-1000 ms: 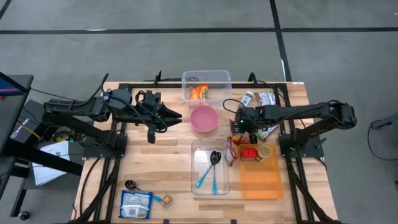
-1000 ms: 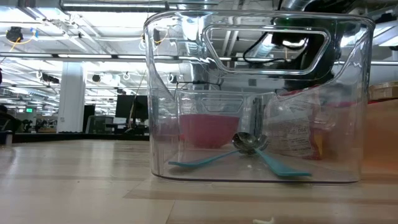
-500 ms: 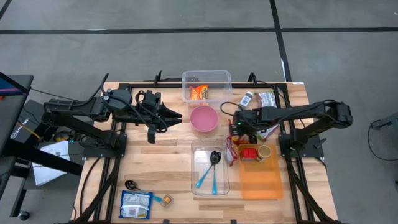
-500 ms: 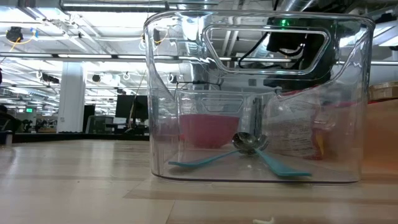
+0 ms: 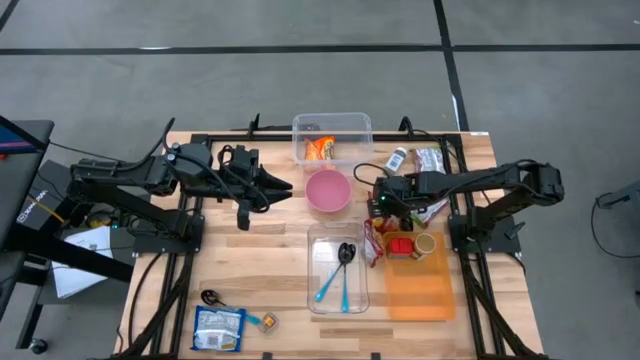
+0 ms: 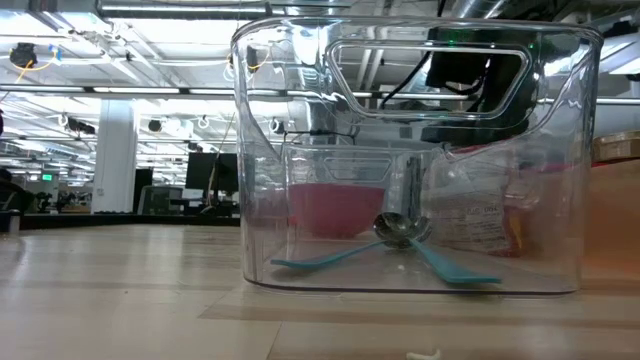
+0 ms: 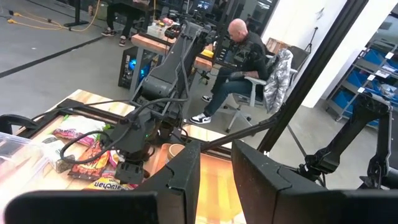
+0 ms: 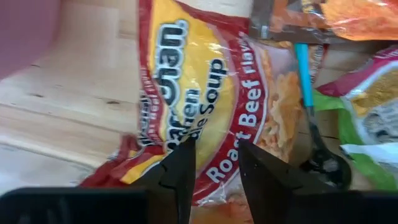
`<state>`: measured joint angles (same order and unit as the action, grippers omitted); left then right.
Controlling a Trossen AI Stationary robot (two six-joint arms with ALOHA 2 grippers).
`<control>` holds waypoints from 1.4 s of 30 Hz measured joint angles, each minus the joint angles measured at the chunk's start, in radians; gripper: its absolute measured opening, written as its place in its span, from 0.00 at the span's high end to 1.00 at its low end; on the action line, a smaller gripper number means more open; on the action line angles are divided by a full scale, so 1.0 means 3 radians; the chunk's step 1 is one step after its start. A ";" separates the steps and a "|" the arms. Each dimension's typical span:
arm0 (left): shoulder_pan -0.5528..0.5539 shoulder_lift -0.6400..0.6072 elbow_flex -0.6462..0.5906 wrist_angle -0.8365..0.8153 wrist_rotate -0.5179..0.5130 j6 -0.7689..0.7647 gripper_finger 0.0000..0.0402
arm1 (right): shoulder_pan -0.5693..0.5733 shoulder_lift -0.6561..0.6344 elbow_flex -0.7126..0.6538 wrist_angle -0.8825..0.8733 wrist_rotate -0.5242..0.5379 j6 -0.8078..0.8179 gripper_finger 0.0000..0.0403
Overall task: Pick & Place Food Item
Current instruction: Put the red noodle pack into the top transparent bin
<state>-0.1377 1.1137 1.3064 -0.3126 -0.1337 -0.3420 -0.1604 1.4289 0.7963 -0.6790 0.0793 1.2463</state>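
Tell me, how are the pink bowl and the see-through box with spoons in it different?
The pink bowl is round and solid pink; the clear box is rectangular and see-through. The bowl looks empty, while the box holds two blue utensils and a dark spoon. The bowl is smaller than the box. Both sit open-topped on the wooden table.

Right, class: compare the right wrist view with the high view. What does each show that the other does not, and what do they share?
Only the right wrist view shows the print on the ramen soup packet, "Roast Beef" flavour, with the right gripper just over it, jaws slightly apart.

Only the high view shows the whole wooden table, the waiting left gripper, the clear bin holding utensils, the orange tray and the blue packet.

Both show the pink bowl and the packets beside it.
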 joint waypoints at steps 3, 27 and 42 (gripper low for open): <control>-0.0010 0.0000 0.0000 -0.0004 0.0001 0.0000 0.79 | 0.0000 0.0069 0.0002 0.0022 -0.0001 -0.0008 0.73; -0.0029 0.0000 0.0000 -0.0006 0.0001 -0.0013 0.79 | 0.0014 0.0032 -0.0005 0.0027 -0.0001 -0.0088 0.99; -0.0029 0.0000 0.0000 -0.0005 0.0001 -0.0023 0.79 | 0.0117 -0.0947 -0.0008 -0.0371 0.0358 -0.0011 1.00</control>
<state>-0.1463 1.1137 1.3064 -0.3140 -0.1333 -0.3489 -0.1254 1.1448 0.7940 -0.7903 0.1868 1.2431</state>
